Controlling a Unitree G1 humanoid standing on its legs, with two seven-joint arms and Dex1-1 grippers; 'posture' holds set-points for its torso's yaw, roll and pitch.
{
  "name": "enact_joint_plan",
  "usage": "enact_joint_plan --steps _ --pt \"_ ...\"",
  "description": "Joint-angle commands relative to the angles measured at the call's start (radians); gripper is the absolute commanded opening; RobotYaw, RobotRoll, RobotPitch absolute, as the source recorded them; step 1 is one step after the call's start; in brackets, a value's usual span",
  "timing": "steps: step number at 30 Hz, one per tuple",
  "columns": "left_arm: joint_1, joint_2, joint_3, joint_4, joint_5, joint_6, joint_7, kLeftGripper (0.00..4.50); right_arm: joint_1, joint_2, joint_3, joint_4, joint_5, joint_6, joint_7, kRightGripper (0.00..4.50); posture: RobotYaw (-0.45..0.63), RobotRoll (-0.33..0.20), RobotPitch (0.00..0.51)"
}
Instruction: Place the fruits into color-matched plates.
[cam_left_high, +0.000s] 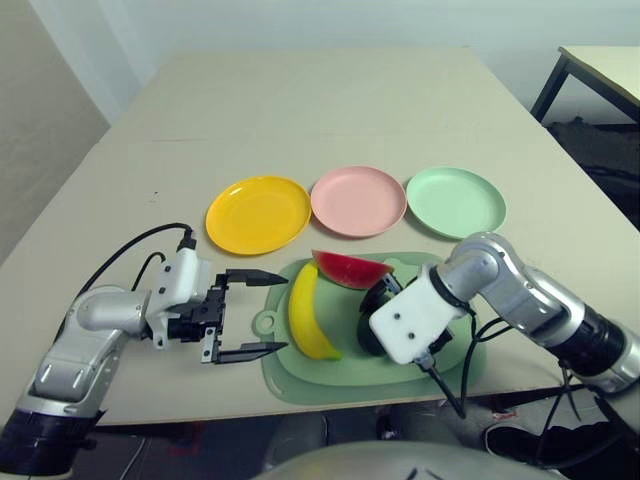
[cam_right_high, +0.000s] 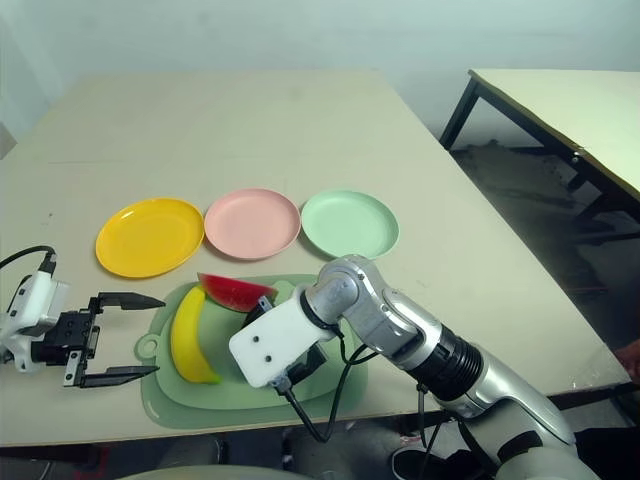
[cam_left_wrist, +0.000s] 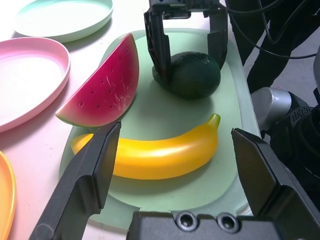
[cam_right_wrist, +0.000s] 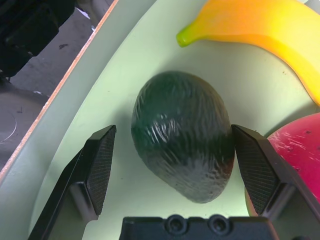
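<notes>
The yellow banana (cam_left_high: 310, 312), the red watermelon wedge (cam_left_high: 350, 269) and the dark green avocado (cam_right_wrist: 182, 135) all lie on a pale green cutting mat (cam_left_high: 330, 378). My right gripper (cam_right_wrist: 172, 131) is open and lowered over the avocado. One finger stands on each side of it, one close against it and the other with a gap. My left gripper (cam_left_high: 283, 312) is open just left of the mat, level with the banana and pointing at it, holding nothing. Behind the mat, the yellow plate (cam_left_high: 258, 213), pink plate (cam_left_high: 358, 200) and mint green plate (cam_left_high: 455, 201) sit empty in a row.
The mat lies near the table's front edge (cam_left_high: 200, 415). Black cables (cam_left_high: 450, 385) hang from my right wrist over that edge. A second table (cam_left_high: 600, 65) stands at the far right. Bare tabletop stretches behind the plates.
</notes>
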Motion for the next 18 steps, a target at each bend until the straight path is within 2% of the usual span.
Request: enact_joint_plan --steps 1,10,12,15,16,18 --pt "0.003 0.007 0.010 -0.011 0.003 0.000 -0.001 4.50 0.007 0.002 0.017 0.003 -0.016 0.001 0.001 4.48 0.08 0.000 0.041" --pt "0.002 0.006 0.010 -0.003 0.006 -0.006 -0.002 4.50 0.019 0.002 0.019 -0.005 -0.021 0.023 0.008 4.48 0.07 0.000 0.043" --pt "0.002 0.006 0.010 -0.001 0.007 -0.007 -0.002 4.50 0.021 -0.001 0.018 -0.006 -0.021 0.024 0.010 4.09 0.07 0.000 0.043" --pt "0.001 0.005 0.009 0.003 0.008 -0.010 -0.003 4.50 0.025 -0.004 0.017 -0.007 -0.022 0.026 0.012 3.05 0.07 0.000 0.044" --pt "0.000 0.005 0.009 0.004 0.008 -0.010 -0.003 4.50 0.026 -0.005 0.016 -0.007 -0.022 0.027 0.012 2.88 0.07 0.000 0.044" --pt "-0.002 0.005 0.008 0.008 0.008 -0.011 -0.004 4.50 0.027 -0.005 0.016 -0.008 -0.022 0.030 0.013 2.88 0.07 0.000 0.044"
